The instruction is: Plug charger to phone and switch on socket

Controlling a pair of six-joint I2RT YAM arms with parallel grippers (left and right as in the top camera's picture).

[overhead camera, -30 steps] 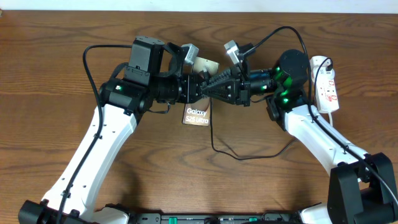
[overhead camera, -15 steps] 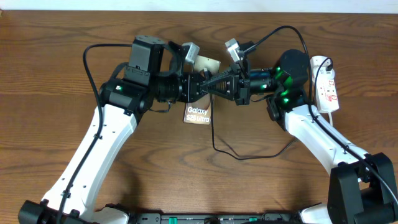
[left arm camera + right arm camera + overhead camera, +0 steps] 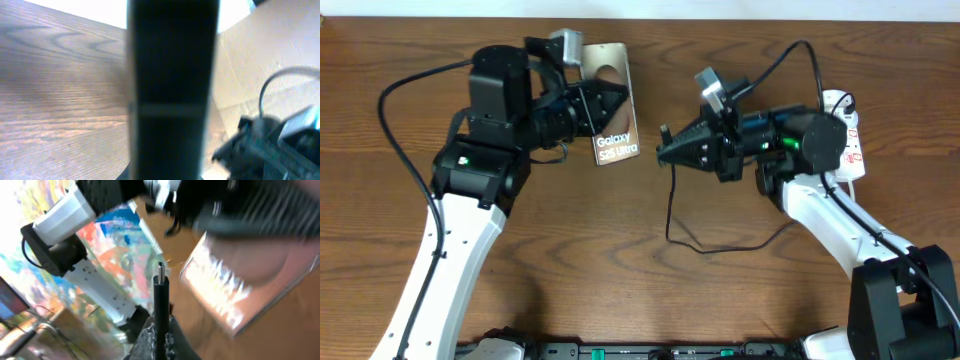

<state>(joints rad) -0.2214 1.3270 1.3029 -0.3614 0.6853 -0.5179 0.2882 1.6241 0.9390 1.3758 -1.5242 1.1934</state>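
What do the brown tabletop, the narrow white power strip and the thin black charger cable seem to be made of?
Brown tabletop: wood or wood-look laminate, matte; grain lines show. Narrow white power strip: probably moulded plastic; even white, smooth faces. Thin black charger cable: rubbery sheathing, judging by its loose curves.

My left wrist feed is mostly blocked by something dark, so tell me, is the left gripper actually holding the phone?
Observer: Yes. Overhead, the left gripper is shut on the phone, with the screen facing up.
Operator: What does the right arm have?
Observer: The right gripper is shut on the charger, and its plug tip sticks out in front.
Operator: Is it plugged in?
Observer: No. Overhead, a gap shows between the plug end and the phone.
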